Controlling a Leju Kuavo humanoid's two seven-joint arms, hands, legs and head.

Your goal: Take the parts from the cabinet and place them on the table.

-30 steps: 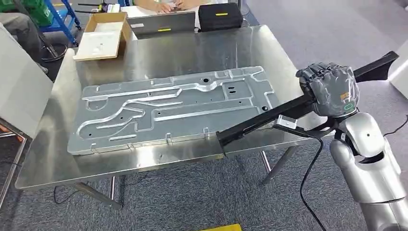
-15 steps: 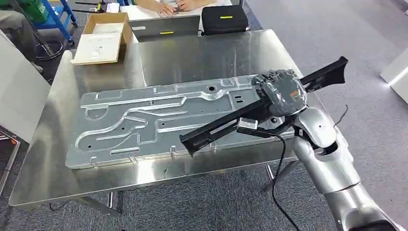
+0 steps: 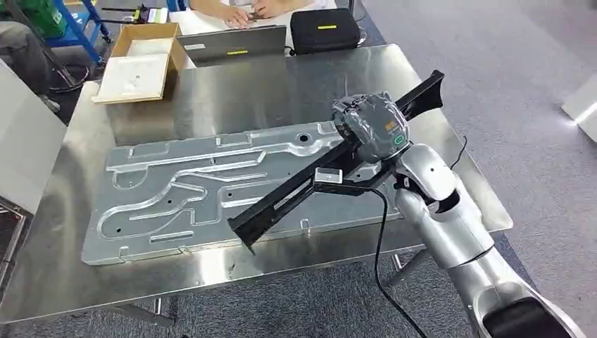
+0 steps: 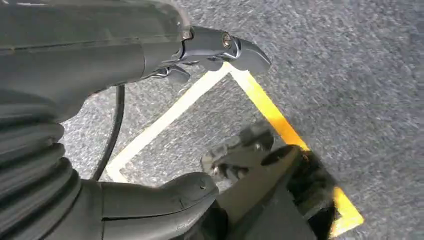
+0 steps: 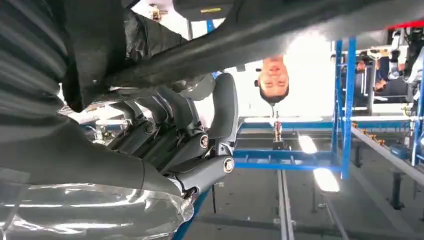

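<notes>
right hand clenched around a long black part, gripping it past its middle. the part runs on a slant above the steel table, one end low over the near edge of the large stamped metal panel, the other end raised and pointing out past the hand toward the far right corner. whether the low end touches the panel, can't tell. in the right wrist view the dark fingers curl up around the black part, which crosses the frame overhead.

the panel lies flat on the table and takes up most of the near half. a black cable hangs from the right arm down past the table edge.

left hand hangs over grey carpet with a yellow tape outline on it; fingers apart, nothing in them.

far side of the table: an open cardboard box at the left corner, a laptop beside it, a black case next to that. a person's hands rest beyond the laptop.
</notes>
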